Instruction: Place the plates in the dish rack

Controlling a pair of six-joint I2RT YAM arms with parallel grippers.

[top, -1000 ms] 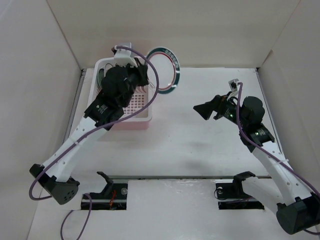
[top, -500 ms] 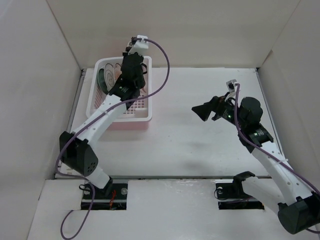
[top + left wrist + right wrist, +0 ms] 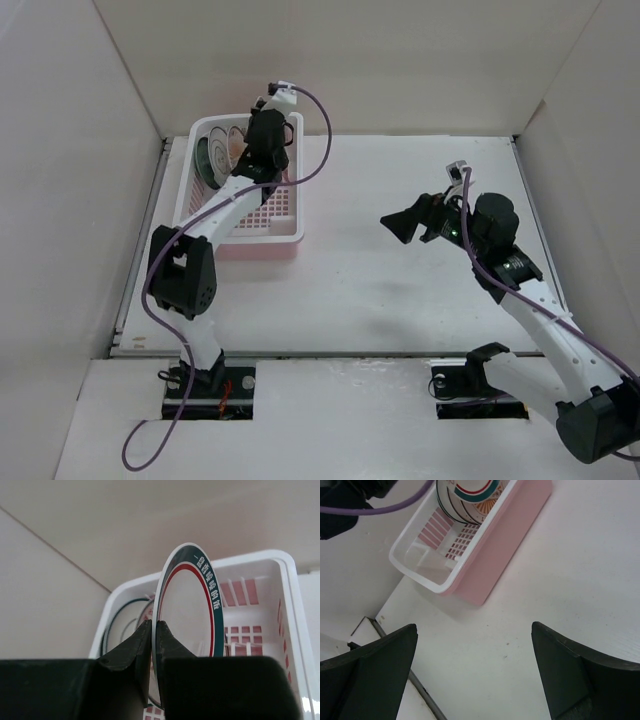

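Clamps, with the black two-finger left gripper (image 3: 153, 626), the near side rim of a small round white plate with a green rim and a red inner ring (image 3: 187, 605); jaws pressed shut on the thin edge, leaving the face free and the disc upright; holds it on edge over the far part of the rectangular pink plastic dish rack with white rim (image 3: 260, 561), probably because only an upright plate will slip between the divider tines; cannot tell whether the bottom edge touches the rack floor or hangs just above it.

From above, reaches across the left side of the white table (image 3: 400, 290) to the rack in the far left corner; already standing there on edge, left of the held plate, other round plates (image 3: 125, 625), with a dark green plate (image 3: 213, 158) leftmost, set side by side to save slots; from the right wrist, shows an orange sunburst plate (image 3: 481, 507) in the same row.

Carries nothing in the black right gripper (image 3: 410, 222); fingers spread wide, hovering right of centre and well apart from the rack, likely to stay out of the left arm's way.

Judged near the end of loading; next calls for lowering into a free slot right of the row, then releasing gently lest the plate tip against its neighbours.
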